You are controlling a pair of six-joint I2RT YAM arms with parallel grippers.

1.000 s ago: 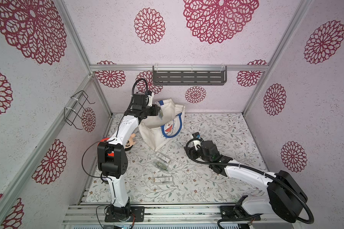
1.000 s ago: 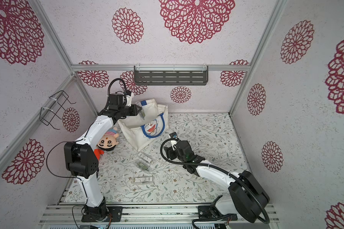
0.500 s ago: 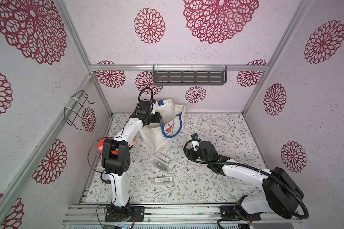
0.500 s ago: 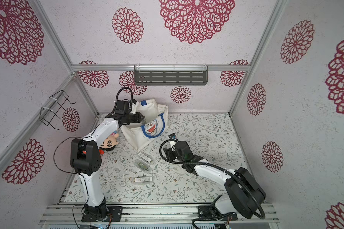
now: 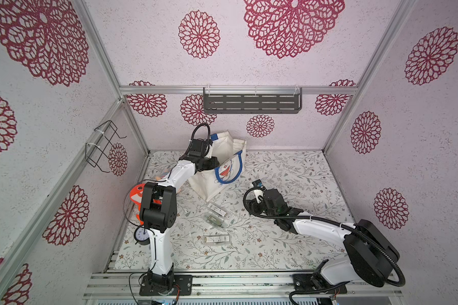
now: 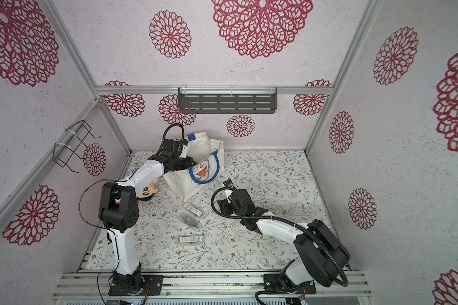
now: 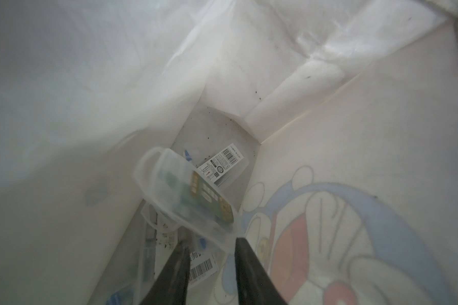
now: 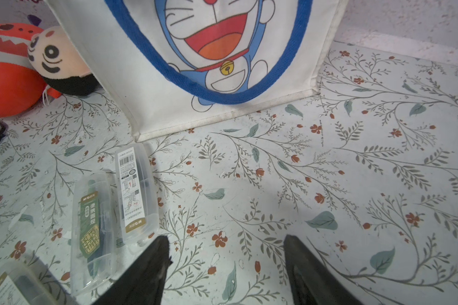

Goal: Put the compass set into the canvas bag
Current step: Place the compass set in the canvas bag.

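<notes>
The canvas bag stands open at the back of the mat, its cartoon cat side facing my right wrist camera. My left gripper reaches down inside it, jaws apart. A clear compass set case with a green label, blurred, hangs just past the fingertips, touching neither pad. At least three more cases lie on the bag's floor. Three compass sets lie on the mat. My right gripper hovers open beside them, holding nothing.
An orange plush and a doll head lie left of the bag. A small clock stands by the left arm's base. A wire rack hangs on the left wall and a grey shelf on the back wall.
My left gripper has moved from above the bag's rim down into the bag and its jaws have parted, letting the case go. The right arm has barely moved.
</notes>
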